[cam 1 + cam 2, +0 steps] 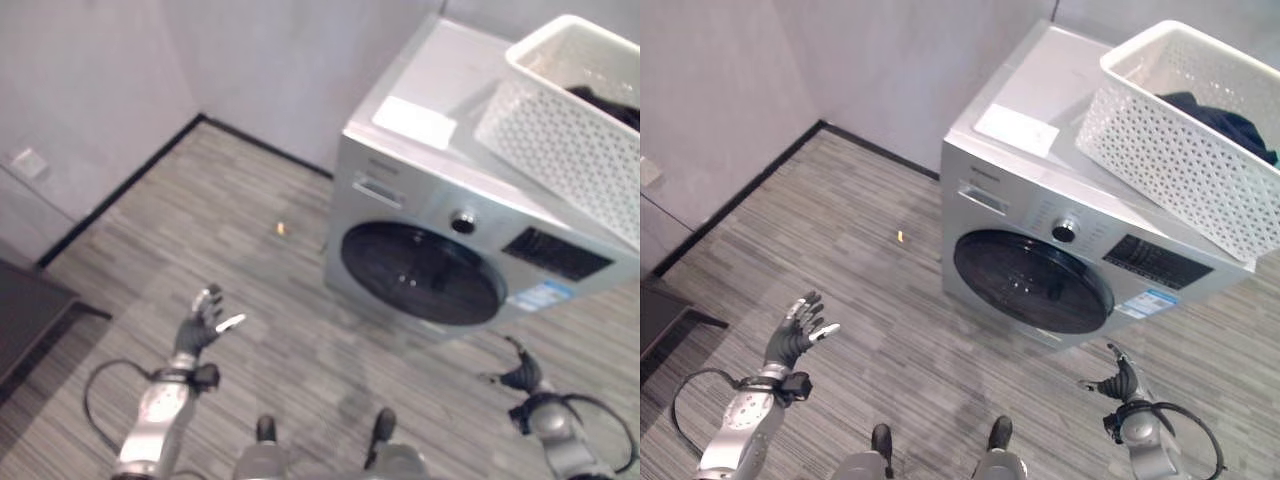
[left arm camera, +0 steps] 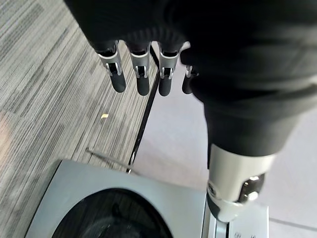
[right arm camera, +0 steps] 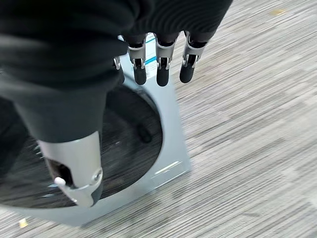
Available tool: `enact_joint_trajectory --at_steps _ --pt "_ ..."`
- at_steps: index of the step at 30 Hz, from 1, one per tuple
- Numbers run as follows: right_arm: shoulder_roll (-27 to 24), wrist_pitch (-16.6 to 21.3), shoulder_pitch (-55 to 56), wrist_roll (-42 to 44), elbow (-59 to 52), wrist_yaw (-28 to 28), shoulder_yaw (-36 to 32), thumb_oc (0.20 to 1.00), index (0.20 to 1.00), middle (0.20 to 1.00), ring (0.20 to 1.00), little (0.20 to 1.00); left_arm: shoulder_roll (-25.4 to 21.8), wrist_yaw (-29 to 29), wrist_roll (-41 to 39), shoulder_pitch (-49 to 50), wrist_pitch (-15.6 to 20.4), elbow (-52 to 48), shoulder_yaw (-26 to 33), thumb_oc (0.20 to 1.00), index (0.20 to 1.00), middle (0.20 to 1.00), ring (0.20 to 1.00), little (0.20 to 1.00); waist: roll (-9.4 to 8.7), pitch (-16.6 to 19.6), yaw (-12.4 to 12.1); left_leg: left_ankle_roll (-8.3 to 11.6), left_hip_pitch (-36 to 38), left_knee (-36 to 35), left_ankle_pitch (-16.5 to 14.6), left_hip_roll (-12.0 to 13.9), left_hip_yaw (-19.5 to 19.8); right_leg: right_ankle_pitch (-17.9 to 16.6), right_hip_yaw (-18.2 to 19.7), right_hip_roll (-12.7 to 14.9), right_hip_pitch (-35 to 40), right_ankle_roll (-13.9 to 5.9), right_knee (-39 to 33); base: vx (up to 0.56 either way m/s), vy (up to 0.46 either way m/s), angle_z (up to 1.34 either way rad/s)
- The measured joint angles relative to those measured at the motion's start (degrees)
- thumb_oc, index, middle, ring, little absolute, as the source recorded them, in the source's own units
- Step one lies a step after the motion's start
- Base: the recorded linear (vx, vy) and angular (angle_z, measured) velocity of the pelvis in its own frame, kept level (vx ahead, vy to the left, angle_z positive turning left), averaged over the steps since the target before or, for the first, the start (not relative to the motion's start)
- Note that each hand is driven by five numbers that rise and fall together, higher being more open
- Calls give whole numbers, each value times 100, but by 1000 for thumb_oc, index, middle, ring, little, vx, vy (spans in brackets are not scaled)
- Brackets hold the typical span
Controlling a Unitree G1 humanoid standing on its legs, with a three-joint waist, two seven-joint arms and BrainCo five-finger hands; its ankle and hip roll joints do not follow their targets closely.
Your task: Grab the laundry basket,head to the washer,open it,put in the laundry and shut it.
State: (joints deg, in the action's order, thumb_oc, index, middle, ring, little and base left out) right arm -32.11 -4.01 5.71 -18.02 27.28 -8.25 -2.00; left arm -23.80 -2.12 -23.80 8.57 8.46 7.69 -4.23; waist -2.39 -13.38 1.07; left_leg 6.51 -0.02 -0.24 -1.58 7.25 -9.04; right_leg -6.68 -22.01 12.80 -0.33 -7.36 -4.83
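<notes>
Washer (image 1: 1060, 240) stands against the wall, its round dark door (image 1: 1032, 281) shut. Laundry basket (image 1: 1185, 135), white and perforated, rests on the washer's top toward its right side, dark laundry (image 1: 1220, 118) lying inside it. Judgement: the basket has been brought to the machine; opening the door, loading and shutting remain. Left hand (image 1: 796, 333) is raised over the floor well to the left of the washer, fingers straight and spread, holding nothing. Right hand (image 1: 1122, 381) hangs just below the washer's front, near the door's lower right, fingers relaxed and empty.
</notes>
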Motion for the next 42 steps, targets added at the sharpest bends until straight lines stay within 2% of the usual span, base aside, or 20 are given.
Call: enact_joint_trajectory --at_steps 3,4,8,20,22,30,34,39,42 --pt "-66 -37 66 -17 -60 -107 -94 1000 1000 1000 1000 1000 14 5 4 -18 1 -15 0 1000 1000 1000 1000 1000 49 4 29 5 10 -91 62 24 -12 -8 25 -34 -45 10 -2 56 -25 -3" --pt "-68 -51 260 -146 -337 -121 -315 1000 1000 1000 1000 1000 52 12 5 2 -1 -15 0 1000 1000 1000 1000 1000 85 14 22 7 13 -101 63 29 -12 -9 23 -35 -41 10 -3 34 -19 -2" --pt "-145 -75 341 -231 -390 -193 -521 1000 1000 1000 1000 1000 84 19 7 125 -4 -14 1 1000 1000 1000 1000 1000 88 15 28 11 88 -154 74 43 -71 -9 59 -51 -25 10 -3 44 -36 -6" --pt "-171 -106 -362 -210 -60 -356 -118 1000 1000 1000 1000 1000 106 10 2 159 -4 -14 -1 1000 1000 1000 1000 1000 133 56 -85 35 131 -173 140 152 -53 -4 35 -159 40 17 -5 8 -44 1" --pt "-196 -118 -590 -206 277 -410 46 1000 1000 1000 1000 1000 107 5 0 176 -4 -15 5 1000 1000 1000 1000 1000 143 76 -96 30 82 -165 162 151 14 -10 2 -161 16 25 -7 -23 -37 12" --pt "-412 -156 -1365 17 805 -580 358 1000 1000 1000 1000 1000 104 -3 -62 164 4 -14 48 1000 1000 1000 1000 1000 339 51 -243 27 -229 -175 293 176 37 -95 -29 -184 -277 110 -12 -28 -41 2" --pt "-629 -192 -1401 18 762 -644 371 1000 1000 1000 1000 1000 107 -3 -126 170 5 -14 54 1000 1000 1000 1000 1000 464 3 -264 11 -389 -175 342 202 80 -102 -73 -207 -389 121 -44 -12 -42 5" --pt "-664 -223 -1411 18 749 -765 246 1000 1000 1000 1000 1000 168 -3 -237 152 5 -14 67 1000 1000 1000 1000 1000 605 -98 -257 5 -398 -204 358 210 101 -105 -101 -220 -396 126 -18 -1 -37 2" --pt "-670 -226 -1498 27 768 -845 239 1000 1000 1000 1000 1000 196 -2 -289 153 5 -14 71 1000 1000 1000 1000 1000 621 -109 -273 18 -408 -236 367 217 97 -104 -77 -232 -444 125 -30 48 -51 -5"
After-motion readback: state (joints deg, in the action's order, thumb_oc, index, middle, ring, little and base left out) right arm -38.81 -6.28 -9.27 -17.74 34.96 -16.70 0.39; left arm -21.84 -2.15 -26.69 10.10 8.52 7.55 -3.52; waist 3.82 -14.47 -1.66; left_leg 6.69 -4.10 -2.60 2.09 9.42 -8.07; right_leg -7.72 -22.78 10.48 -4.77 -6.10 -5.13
